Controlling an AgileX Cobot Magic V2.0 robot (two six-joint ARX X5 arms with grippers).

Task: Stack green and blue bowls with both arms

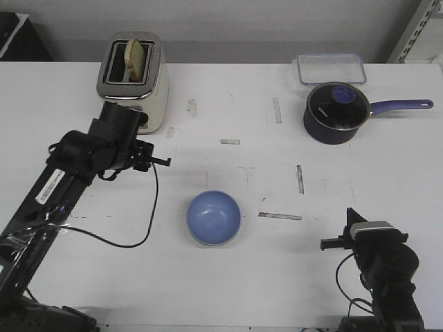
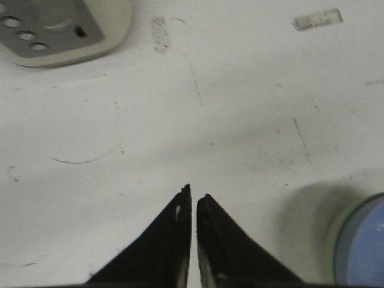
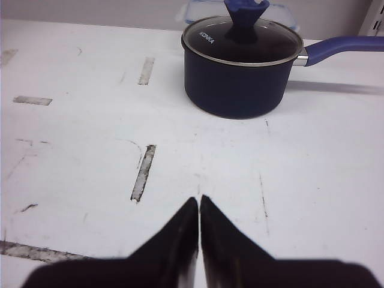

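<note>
The periwinkle blue bowl [image 1: 213, 218] sits upright on the white table near the middle, toward the front. In the left wrist view its blue inside [image 2: 363, 246] shows with a pale greenish edge [image 2: 336, 231] along its side; I cannot tell whether that edge is the green bowl. No separate green bowl shows in any view. My left gripper [image 1: 165, 161] [image 2: 193, 195] is shut and empty, above the table to the left of and behind the bowl. My right gripper [image 1: 325, 243] [image 3: 199, 199] is shut and empty, low at the front right.
A cream toaster [image 1: 135, 83] [image 2: 60, 30] with bread stands at the back left, close behind the left arm. A dark blue saucepan [image 1: 336, 114] [image 3: 240, 66] with lid and long handle stands at the back right, a clear container [image 1: 331, 68] behind it. Tape marks dot the table.
</note>
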